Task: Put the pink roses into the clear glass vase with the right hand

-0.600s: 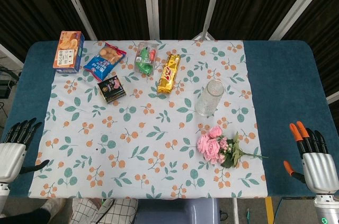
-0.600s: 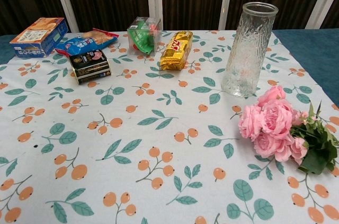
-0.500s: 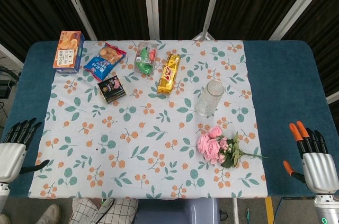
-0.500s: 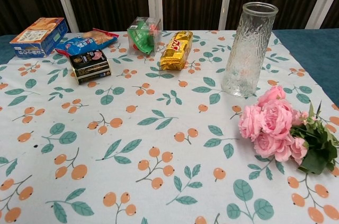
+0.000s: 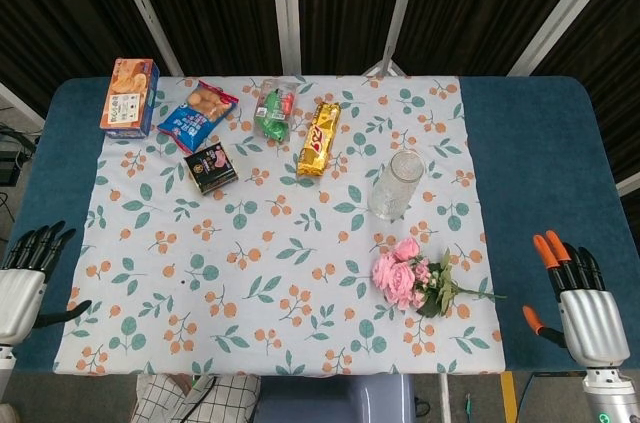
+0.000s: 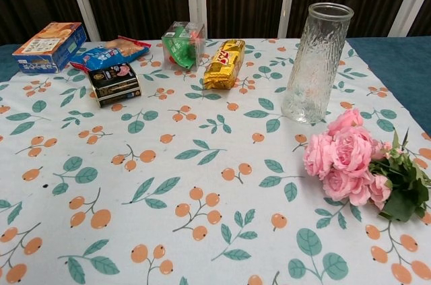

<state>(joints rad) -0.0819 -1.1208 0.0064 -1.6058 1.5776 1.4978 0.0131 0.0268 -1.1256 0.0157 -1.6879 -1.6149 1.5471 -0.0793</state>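
A bunch of pink roses lies flat on the patterned cloth, blooms to the left and green stems to the right. Just behind it stands the clear glass vase, upright and with nothing in it. My right hand hovers at the table's near right corner, to the right of the roses, fingers spread and holding nothing. At the near left edge my left hand is likewise open and holding nothing. Neither hand shows in the chest view.
Snacks lie along the far side: an orange-and-blue box, a blue bag, a black packet, a clear box with green contents and a yellow packet. The cloth covers a blue table.
My right hand has shifted slightly left and down in the head view. The left hand has stayed in place. The roses and the vase are where they were.
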